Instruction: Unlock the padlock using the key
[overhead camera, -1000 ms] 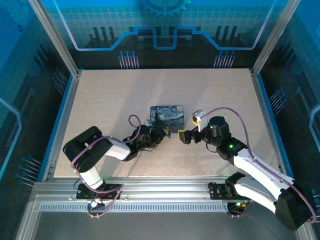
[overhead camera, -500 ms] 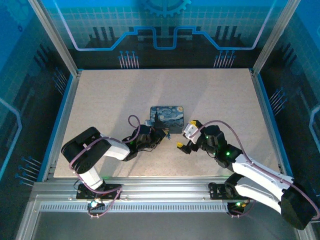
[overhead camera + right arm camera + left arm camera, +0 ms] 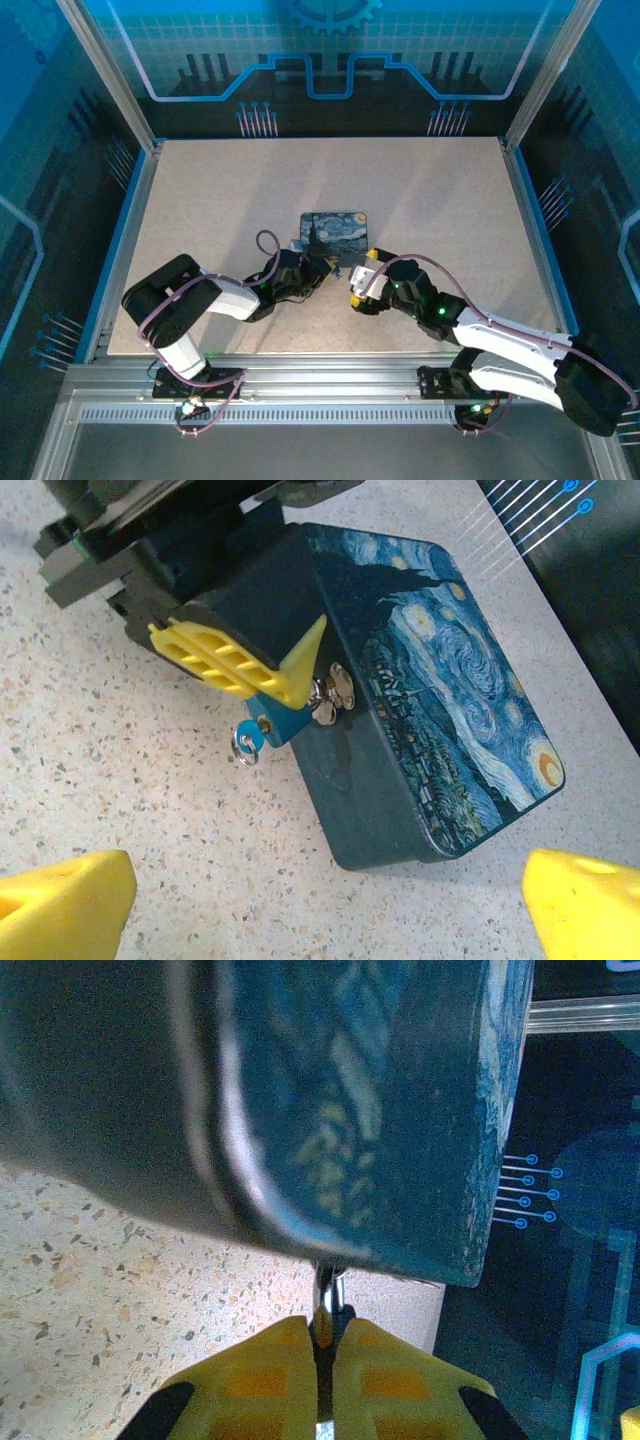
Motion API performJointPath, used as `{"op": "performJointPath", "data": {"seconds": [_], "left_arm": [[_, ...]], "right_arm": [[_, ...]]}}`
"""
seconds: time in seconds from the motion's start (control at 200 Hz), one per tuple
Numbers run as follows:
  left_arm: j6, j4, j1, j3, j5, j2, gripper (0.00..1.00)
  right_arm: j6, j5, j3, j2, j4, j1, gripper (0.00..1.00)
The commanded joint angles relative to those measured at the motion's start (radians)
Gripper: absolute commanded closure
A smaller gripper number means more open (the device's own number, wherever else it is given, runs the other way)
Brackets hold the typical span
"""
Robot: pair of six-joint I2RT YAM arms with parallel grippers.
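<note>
In the right wrist view, the small blue padlock hangs by its shackle from the silver clasp on the front wall of the starry-night box. My left gripper is shut on the padlock body with its yellow fingers. The key, blue-headed with a small silver ring, sticks out of the padlock's lower end. In the left wrist view, the left gripper pinches the padlock's thin edge just under the box. My right gripper is open, a short way in front of the key and touching nothing.
The box lies mid-table on the speckled tabletop, and both grippers meet at its near edge: the left gripper and the right gripper. Metal frame posts and blue walls ring the table.
The right arm has swung left and dropped lower, bringing its open gripper close in front of the padlock and key. The left gripper has kept its hold in place.
</note>
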Motion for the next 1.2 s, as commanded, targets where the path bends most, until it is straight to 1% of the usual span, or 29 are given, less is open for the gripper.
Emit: {"op": "performJointPath", "data": {"seconds": [0.0,0.165,0.375,0.515,0.59,0.66,0.765,0.915,0.985,1.045,1.115,1.195], "left_arm": [[0.003,0.030,-0.009,0.023,-0.003,-0.009,0.98],[-0.002,0.033,-0.009,0.020,-0.005,-0.010,0.99],[-0.012,0.040,-0.009,0.019,-0.007,-0.007,0.98],[-0.030,0.057,-0.009,0.022,-0.004,0.003,0.99],[-0.032,0.064,-0.009,0.022,-0.003,0.007,0.98],[-0.038,0.067,-0.009,0.021,-0.006,0.012,0.99],[-0.043,0.071,-0.009,0.025,-0.004,0.016,0.99],[-0.050,0.061,-0.009,0.030,-0.002,0.012,0.99],[-0.057,0.063,-0.009,0.030,-0.003,0.010,0.99],[-0.057,0.060,-0.008,0.031,-0.003,0.009,0.99],[-0.058,0.057,-0.009,0.033,-0.005,0.009,0.99],[-0.058,0.057,-0.008,0.036,-0.005,0.010,0.99]], "right_arm": [[-0.049,0.050,-0.024,0.015,0.063,0.023,0.00],[-0.073,0.067,-0.024,0.077,0.084,0.038,0.01],[-0.112,0.097,-0.042,0.165,0.243,0.070,0.03],[-0.130,0.102,-0.031,0.229,0.306,0.086,0.11],[-0.141,0.111,-0.016,0.267,0.321,0.097,0.11],[-0.145,0.115,-0.006,0.293,0.340,0.106,0.15],[-0.160,0.107,0.005,0.328,0.372,0.109,0.16],[-0.174,0.087,0.046,0.389,0.361,0.111,0.33],[-0.175,0.087,0.049,0.407,0.387,0.110,0.35],[-0.177,0.094,0.055,0.421,0.397,0.109,0.42],[-0.179,0.100,0.061,0.430,0.398,0.108,0.49],[-0.175,0.108,0.064,0.433,0.399,0.108,0.53]]}}
